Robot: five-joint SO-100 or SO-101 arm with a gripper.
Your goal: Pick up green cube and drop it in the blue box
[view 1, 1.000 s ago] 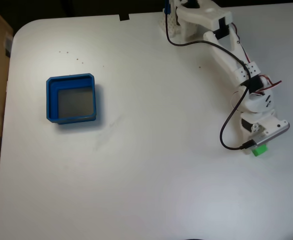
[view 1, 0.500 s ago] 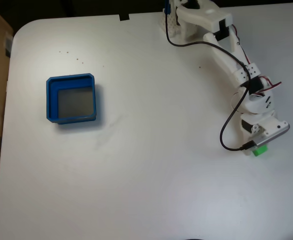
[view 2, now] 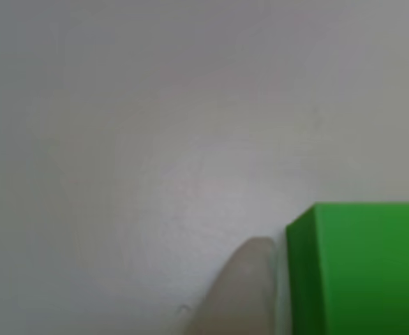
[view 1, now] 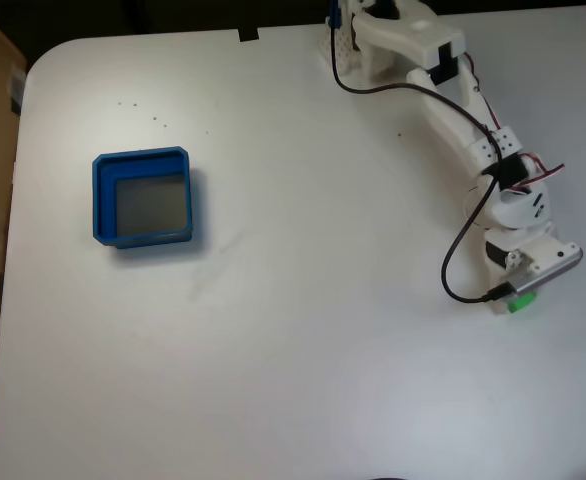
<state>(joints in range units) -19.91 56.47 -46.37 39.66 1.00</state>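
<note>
From my fixed cam the arm [view 1: 453,110] reaches from its base at the table's [view 1: 303,380] far edge out toward the right side, well away from the blue box [view 1: 145,197], which sits on the opposite, left part of the tabletop w/ its grey floor showing. Gripper [view 1: 516,296] is down low at the end of the arm, directly over the green cube [view 1: 518,303]; just a sliver of green pokes out from under the wrist body, so the cube sits far right of the box, on the table surface as far as I can see. A black cable loops off the wrist toward the box side. In the other cam the cube [view 2: 358,269] is close up at bottom right, w/ one pale fingertip [view 2: 243,293] just beside its left face, maybe touching. Can't tell if the jaws are clenched or released; 2nd finger isn't visible.
</note>
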